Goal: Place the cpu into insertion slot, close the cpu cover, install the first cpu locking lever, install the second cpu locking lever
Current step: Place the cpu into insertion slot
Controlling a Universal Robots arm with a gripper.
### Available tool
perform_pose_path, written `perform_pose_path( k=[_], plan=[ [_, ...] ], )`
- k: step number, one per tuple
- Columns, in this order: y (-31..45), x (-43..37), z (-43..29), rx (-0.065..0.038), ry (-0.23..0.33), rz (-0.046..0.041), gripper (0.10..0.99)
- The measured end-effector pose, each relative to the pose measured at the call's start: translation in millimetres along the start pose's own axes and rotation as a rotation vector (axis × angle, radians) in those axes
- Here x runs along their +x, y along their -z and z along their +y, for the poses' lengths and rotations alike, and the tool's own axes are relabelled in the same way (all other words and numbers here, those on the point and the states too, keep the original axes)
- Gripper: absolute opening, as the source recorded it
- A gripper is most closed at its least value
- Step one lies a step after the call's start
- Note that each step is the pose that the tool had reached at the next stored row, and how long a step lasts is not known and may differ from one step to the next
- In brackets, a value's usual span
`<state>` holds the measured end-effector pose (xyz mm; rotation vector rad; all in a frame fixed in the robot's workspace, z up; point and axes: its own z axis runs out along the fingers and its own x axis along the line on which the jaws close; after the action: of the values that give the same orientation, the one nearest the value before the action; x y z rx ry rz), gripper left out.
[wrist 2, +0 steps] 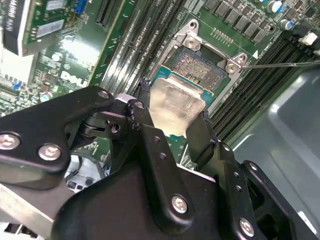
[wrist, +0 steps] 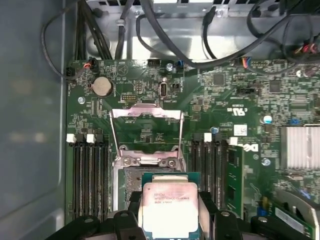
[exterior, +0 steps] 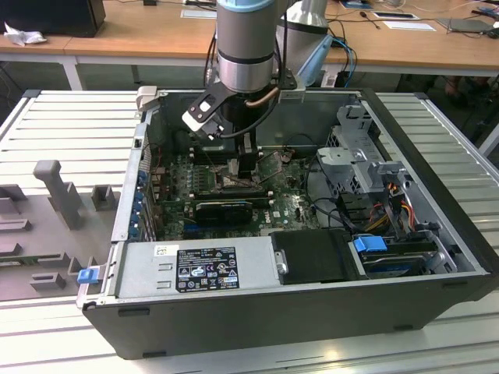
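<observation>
cpu (wrist: 170, 212): clamped by two opposite edges between the gripper's fingers (wrist 2: 199, 136), with its grey metal face turned up toward the wrist.
insertion slot (wrist 2: 202, 65): directly beneath and just ahead of the fingertips; the cpu covers its near part and the brownish pin field shows beyond it. Whether the chip touches the slot cannot be told.
cpu cover (wrist: 145, 113): swung open, standing beyond the slot on the side away from the gripper.
gripper (exterior: 242, 167): pinching the cpu, lowered close over the motherboard (wrist: 225, 100).
memory slots (wrist: 87, 175): long black rows on either side of the gripper.
arm (exterior: 245, 47): drops straight down, wrist vertical, into the open computer case (exterior: 273, 319).
</observation>
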<state>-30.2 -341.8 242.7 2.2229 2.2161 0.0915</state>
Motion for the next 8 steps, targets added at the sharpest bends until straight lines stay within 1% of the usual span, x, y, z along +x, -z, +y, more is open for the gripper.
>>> perform_pose_path(
  k=[3,4,6,8],
  plan=[
    [-8.5,10.5,-0.5,0.0,0.0,0.0,0.529],
    [-12.1,12.9,-1.8,0.0,0.001,0.0002,0.529],
    [-19.0,13.2,-6.7,0.0,0.001,0.0002,0.529],
    [-23.9,13.6,-7.8,0.0,0.0,0.0001,0.529]
  ],
)
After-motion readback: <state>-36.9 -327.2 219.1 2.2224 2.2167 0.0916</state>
